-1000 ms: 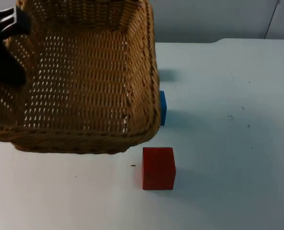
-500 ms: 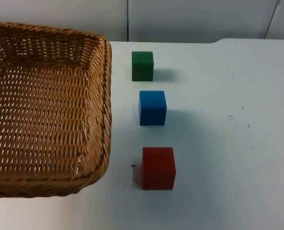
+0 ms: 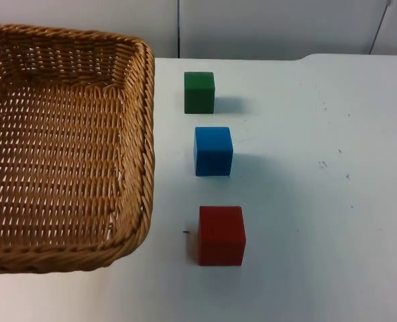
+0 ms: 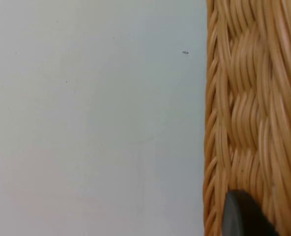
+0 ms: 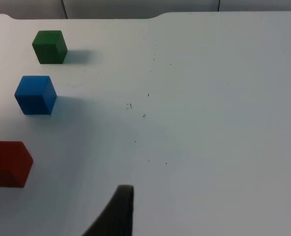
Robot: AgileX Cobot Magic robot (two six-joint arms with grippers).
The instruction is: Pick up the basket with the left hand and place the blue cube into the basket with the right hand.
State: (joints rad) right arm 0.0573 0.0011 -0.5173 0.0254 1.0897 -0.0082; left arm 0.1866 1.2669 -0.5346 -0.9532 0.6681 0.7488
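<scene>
White worktop (image 3: 332, 201) carries three cubes: green cube (image 3: 199, 92), blue cube (image 3: 212, 151), red cube (image 3: 221, 235). One basket (image 3: 64, 147) alongside. Claw states: cannot tell.

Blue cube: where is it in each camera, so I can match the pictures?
Top view: blue cube mid-table, between the green cube and the red cube, right of the basket.
Left wrist view: not in it.
Right wrist view: blue cube, again between green and red.
Shared landmark: the three-cube row.
</scene>
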